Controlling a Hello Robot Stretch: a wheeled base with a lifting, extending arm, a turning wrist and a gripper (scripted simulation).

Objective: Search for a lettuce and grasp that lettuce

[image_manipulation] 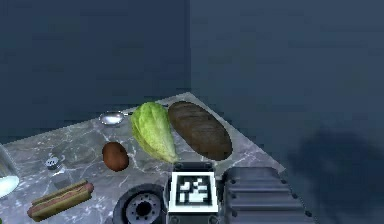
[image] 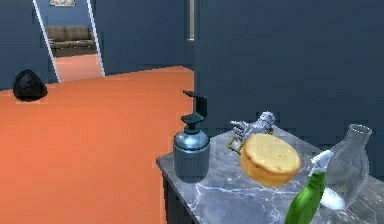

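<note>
A pale green lettuce (image_manipulation: 152, 130) lies lengthwise on the grey marble counter (image_manipulation: 70, 140), between a dark brown loaf (image_manipulation: 200, 128) and a small brown egg-shaped thing (image_manipulation: 115, 155). At the arm side view's bottom edge stands a white square with black marks (image_manipulation: 195, 192), and left of it the gripper's (image_manipulation: 140, 206) dark round body. Its far end lies low over the counter, just on the near side of the lettuce. I cannot tell whether it holds anything. The ribbed dark arm (image_manipulation: 262, 195) sits to the right of the marker.
A hot dog (image_manipulation: 60, 200) and small metal items (image_manipulation: 112, 118) lie on the counter. In the forward view the counter (image: 215, 185) carries a blue pump bottle (image: 191, 150), a round yellow bread (image: 270, 158), a glass vase (image: 350, 165) and a green bottle (image: 305, 200). Orange floor (image: 90, 140) spreads left toward a doorway (image: 72, 40).
</note>
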